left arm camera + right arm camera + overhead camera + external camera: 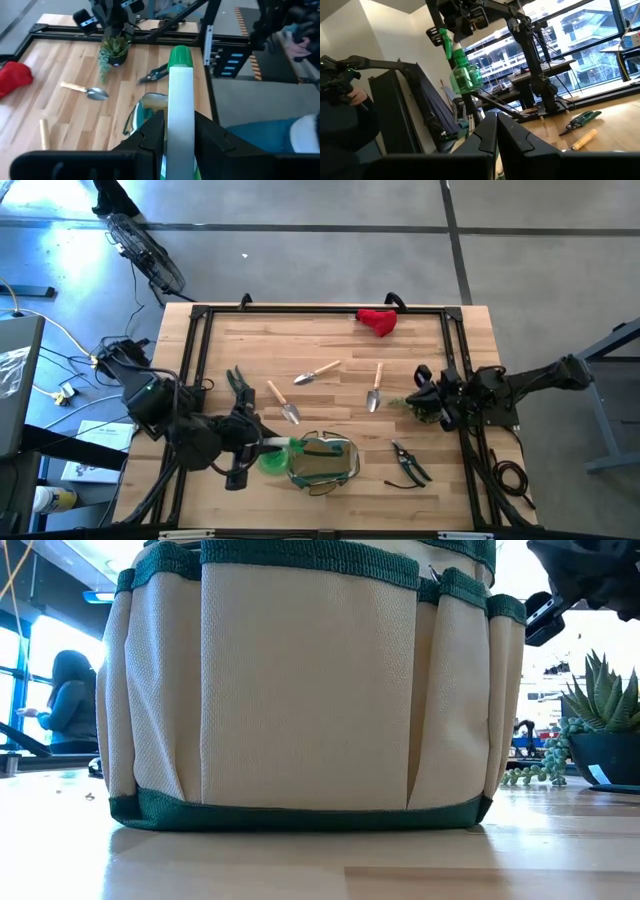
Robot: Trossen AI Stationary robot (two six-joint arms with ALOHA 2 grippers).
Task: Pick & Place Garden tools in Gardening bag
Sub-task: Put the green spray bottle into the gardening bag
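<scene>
The left gripper (262, 446) hung above the counter (330, 345) near its front edge, just left of the bag (325, 462). Its jaws pinched the white neck of a green-and-white spray bottle (272, 455), whose green body reached toward the bag's rim. In the left wrist view the white neck (180, 125) ran up between the two dark fingers (150, 137), and the bag showed just beyond them. In the right wrist view the green bottle (463, 75) hung clear of the counter.

The bag stood close to the front edge, about midway along it. From the low camera its cream side with green trim (305, 690) filled most of the picture.

Black shears (408, 463) lay on the counter just right of the bag. Three wooden-handled trowels rested near the middle of the counter: one (282, 402) toward the left, one (316, 372) behind it, and one (375, 388) toward the right. A red cloth bundle (378, 321) sat at the back edge, right of centre.

The right gripper (428, 392) waited at the right edge of the counter with its jaws pressed together, holding nothing, beside a small potted plant (115, 47).

A person (70, 700) stood in the room beyond the counter.
</scene>
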